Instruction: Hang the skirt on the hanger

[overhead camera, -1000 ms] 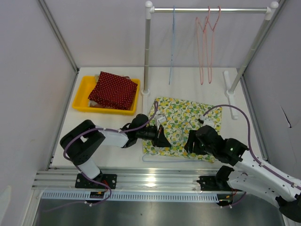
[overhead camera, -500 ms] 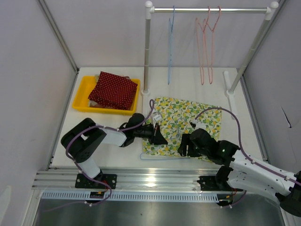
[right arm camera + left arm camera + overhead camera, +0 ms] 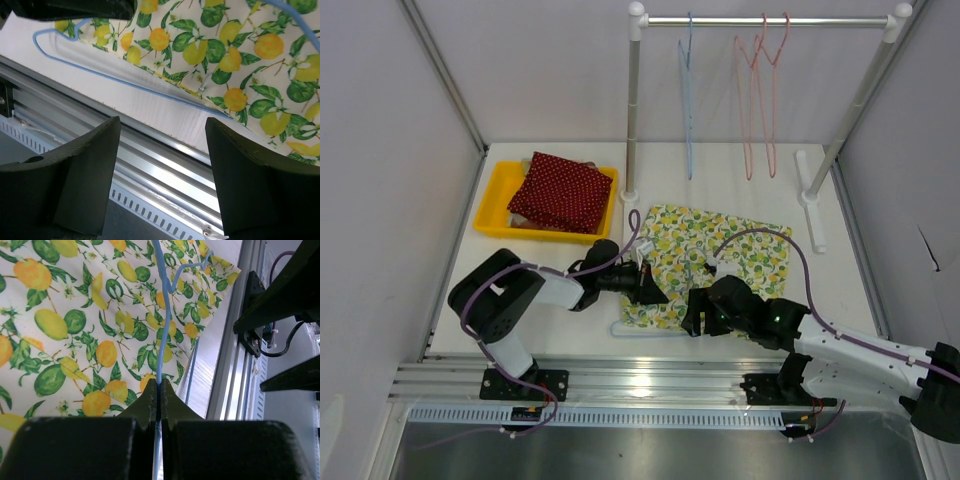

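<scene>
The lemon-print skirt [image 3: 725, 255] lies flat on the table, also in the left wrist view [image 3: 75, 325] and the right wrist view [image 3: 240, 60]. A light blue wire hanger [image 3: 645, 330] lies at the skirt's near left corner, partly on the cloth. My left gripper [image 3: 655, 292] is shut on the hanger's wire [image 3: 159, 340], low over the skirt's left part [image 3: 159, 390]. My right gripper [image 3: 692, 318] is open and empty, above the skirt's near edge and the hanger's bottom bar [image 3: 125, 80], with its fingers apart [image 3: 162, 145].
A yellow tray [image 3: 492, 200] with a red dotted cloth [image 3: 560, 190] sits at the back left. A rack post [image 3: 632, 110] stands behind the skirt, with a blue hanger [image 3: 685, 90] and pink hangers [image 3: 760, 90] on its rail. An aluminium rail [image 3: 640, 380] borders the near edge.
Both grippers have moved left. The hanger has shifted left with the left gripper, its bottom bar now sticking out past the skirt's near left corner.
</scene>
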Robot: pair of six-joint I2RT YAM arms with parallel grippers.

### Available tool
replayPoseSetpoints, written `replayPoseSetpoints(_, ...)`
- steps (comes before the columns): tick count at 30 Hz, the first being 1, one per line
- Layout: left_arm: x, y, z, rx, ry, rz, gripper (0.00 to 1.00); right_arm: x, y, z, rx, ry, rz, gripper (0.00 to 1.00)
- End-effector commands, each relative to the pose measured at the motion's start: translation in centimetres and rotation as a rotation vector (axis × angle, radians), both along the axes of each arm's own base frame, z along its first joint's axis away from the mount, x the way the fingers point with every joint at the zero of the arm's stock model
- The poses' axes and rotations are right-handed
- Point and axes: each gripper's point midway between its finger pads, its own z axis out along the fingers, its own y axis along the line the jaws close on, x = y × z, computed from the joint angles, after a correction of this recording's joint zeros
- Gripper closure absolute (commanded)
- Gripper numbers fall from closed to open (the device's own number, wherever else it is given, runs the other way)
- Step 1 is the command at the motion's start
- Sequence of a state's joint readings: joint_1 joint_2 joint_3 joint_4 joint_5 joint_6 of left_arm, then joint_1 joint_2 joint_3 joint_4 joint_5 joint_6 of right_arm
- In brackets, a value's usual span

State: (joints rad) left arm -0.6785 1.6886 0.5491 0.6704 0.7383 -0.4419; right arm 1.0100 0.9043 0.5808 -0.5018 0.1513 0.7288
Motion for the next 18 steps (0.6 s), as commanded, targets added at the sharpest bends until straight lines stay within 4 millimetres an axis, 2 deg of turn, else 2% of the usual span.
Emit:
replayPoseSetpoints(1,1.0,0.5,0.3,-0.024,-0.064,-0.002,1.0,0.1,1.9,0.6,0.045,-0.053,0.057,0.25)
replayPoseSetpoints(4,1.3,0.3,0.6,-0.034,-0.069,-0.005,1.0,0.1,2.8,0.4,0.042,-0.069,0.085,0.24)
replayPoseSetpoints(7,1.5,0.1,0.6,-0.036,-0.061,-0.014,1.0,0.5,2.4,-0.6,-0.014,-0.066,0.059,0.24)
replayPoseSetpoints(13,1.3,-0.6,1.0,-0.06,-0.054,-0.044,1.0,0.7,0.0,-1.9,-0.109,-0.036,-0.037,0.23)
replayPoseSetpoints(18,1.2,-1.5,0.9,-0.057,-0.054,-0.069,1.0,1.5,-2.9,-2.7,-0.181,-0.027,-0.155,0.23)
